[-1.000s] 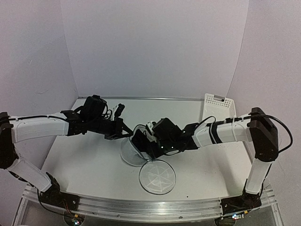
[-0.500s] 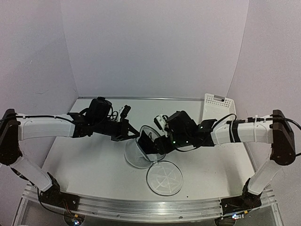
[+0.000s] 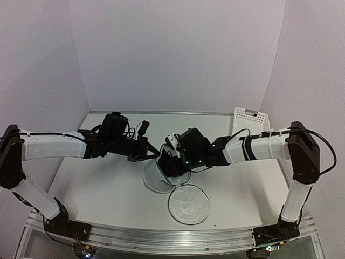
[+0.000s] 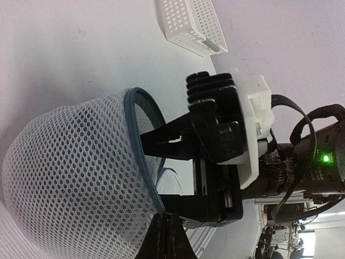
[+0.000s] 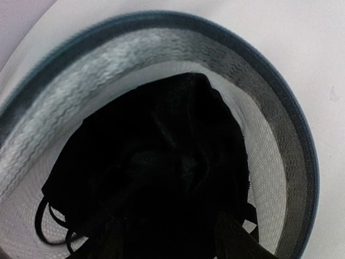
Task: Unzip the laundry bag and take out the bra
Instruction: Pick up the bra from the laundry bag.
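The laundry bag is of white mesh cloth, rough to the eye, with a smooth dark rim. The bra is soft black cloth, mostly matt. The basket is white perforated plastic.

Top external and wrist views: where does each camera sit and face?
Top external: above, behind the bases, looking down; both arms meet at the laundry bag.
Left wrist: sideways across the bag's mesh at the right fingers; own fingers at bottom.
Right wrist: looks into the open bag at the bra.
Shared: both wrist views show the bag's rim.
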Action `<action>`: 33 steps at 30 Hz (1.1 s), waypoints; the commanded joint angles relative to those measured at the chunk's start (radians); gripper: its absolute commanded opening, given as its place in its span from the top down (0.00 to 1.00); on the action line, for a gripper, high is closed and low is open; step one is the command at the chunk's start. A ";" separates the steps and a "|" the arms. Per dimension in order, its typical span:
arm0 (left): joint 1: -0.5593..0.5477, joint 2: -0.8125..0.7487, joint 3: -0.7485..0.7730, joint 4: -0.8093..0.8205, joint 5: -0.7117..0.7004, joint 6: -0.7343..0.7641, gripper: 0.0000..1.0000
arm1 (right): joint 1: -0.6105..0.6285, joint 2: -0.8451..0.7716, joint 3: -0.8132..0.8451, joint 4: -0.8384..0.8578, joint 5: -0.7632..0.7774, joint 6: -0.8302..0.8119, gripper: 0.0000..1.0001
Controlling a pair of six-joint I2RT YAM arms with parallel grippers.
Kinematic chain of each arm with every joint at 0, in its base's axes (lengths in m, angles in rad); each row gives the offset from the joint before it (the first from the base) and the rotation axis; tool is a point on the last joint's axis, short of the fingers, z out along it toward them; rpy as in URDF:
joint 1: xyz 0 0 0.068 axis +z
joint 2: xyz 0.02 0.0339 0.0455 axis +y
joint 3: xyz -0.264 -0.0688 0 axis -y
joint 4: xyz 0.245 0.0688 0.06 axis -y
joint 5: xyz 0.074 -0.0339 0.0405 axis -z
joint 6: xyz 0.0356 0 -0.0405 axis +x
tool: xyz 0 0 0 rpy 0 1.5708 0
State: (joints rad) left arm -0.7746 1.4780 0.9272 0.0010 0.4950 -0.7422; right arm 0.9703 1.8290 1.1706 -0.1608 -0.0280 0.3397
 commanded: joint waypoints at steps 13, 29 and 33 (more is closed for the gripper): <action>-0.005 0.013 -0.014 0.047 0.004 0.017 1.00 | -0.005 0.171 0.090 0.102 0.089 -0.047 0.36; 0.002 -0.005 -0.047 -0.007 -0.095 0.039 1.00 | -0.005 0.142 0.032 0.117 0.083 -0.066 1.00; 0.007 -0.005 -0.048 -0.038 -0.120 0.040 1.00 | -0.005 0.066 0.007 0.129 0.074 -0.078 1.00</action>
State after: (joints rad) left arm -0.7734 1.4937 0.8745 -0.0196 0.4187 -0.7288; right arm 0.9627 2.0029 1.2030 -0.0402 0.0498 0.2806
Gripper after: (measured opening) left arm 0.009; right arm 0.038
